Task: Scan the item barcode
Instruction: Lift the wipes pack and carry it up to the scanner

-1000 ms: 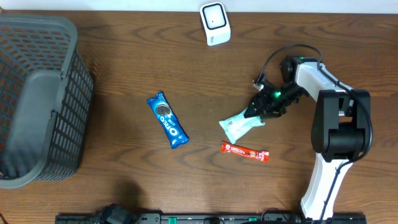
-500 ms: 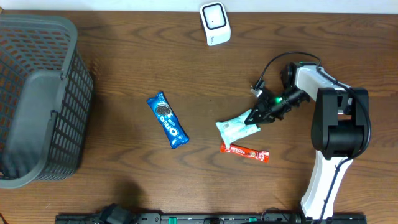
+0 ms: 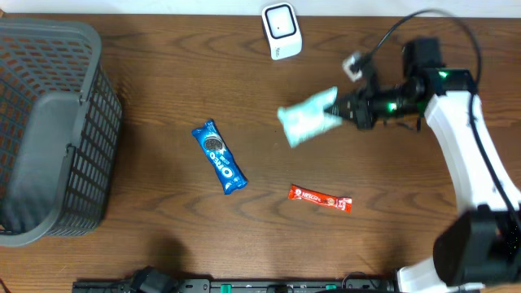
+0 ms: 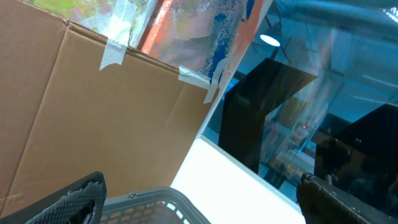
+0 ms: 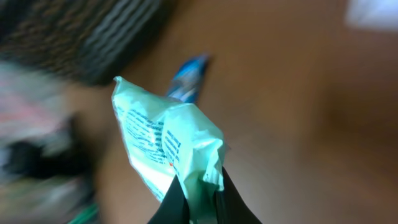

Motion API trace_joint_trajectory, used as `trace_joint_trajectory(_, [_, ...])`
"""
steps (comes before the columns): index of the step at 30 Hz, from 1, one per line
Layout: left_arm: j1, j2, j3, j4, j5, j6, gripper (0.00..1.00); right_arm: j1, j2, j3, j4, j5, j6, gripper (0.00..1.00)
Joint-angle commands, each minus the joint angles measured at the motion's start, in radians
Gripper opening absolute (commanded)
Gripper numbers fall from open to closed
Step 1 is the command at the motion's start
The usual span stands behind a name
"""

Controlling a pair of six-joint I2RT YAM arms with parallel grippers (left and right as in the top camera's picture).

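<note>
The mint green packet (image 3: 308, 118) is held by one end in the right gripper (image 3: 338, 110), below and a little to the right of the white scanner (image 3: 282, 31), which sits at the far edge of the worktop (image 3: 163, 81). The packet and the scanner are near each other but do not touch. The packet looks blurry from above. In the right wrist view the same packet (image 5: 168, 146) sticks up from the gripper's two dark fingers (image 5: 171, 205), which are pressed tight on its crimped end. You can see lines of small dark print on the side that faces the camera, but they are too blurry to read. The brown worktop looks soft and far behind it, so the packet seems to be up in the air. A blue Oreo pack (image 3: 219, 157) lies flat on the worktop to the left of the packet, well apart from it. A red bar (image 3: 321, 198) lies nearer the front edge, below the packet. A grey basket (image 3: 49, 130) stands at the far left side. The left gripper (image 4: 199, 205) points up and away from the worktop, with its fingers (image 4: 68, 199) spread wide apart and nothing between them. Past them you can see the basket's rim and a big cardboard box (image 4: 106, 124) with tape on it.
</note>
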Motion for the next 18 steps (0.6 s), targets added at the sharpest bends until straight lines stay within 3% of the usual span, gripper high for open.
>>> trace_joint_trajectory(1, [0.004, -0.010, 0.001, 0.004, -0.002, -0.009, 0.98, 0.048, -0.056, 0.013, 0.179, 0.452, 0.281, 0.02])
trace_joint_trajectory(4, [0.004, -0.010, 0.001, 0.004, -0.002, -0.009, 0.98, 0.101, -0.058, 0.013, 0.393, 0.687, 0.291, 0.01])
trace_joint_trajectory(11, [0.004, -0.010, 0.001, 0.004, -0.002, -0.009, 0.98, 0.165, 0.066, 0.013, 0.827, 0.864, 0.241, 0.01])
trace_joint_trajectory(18, [0.004, -0.010, 0.001, 0.004, -0.002, -0.009, 0.98, 0.238, 0.275, 0.013, 1.199, 1.106, 0.025, 0.01])
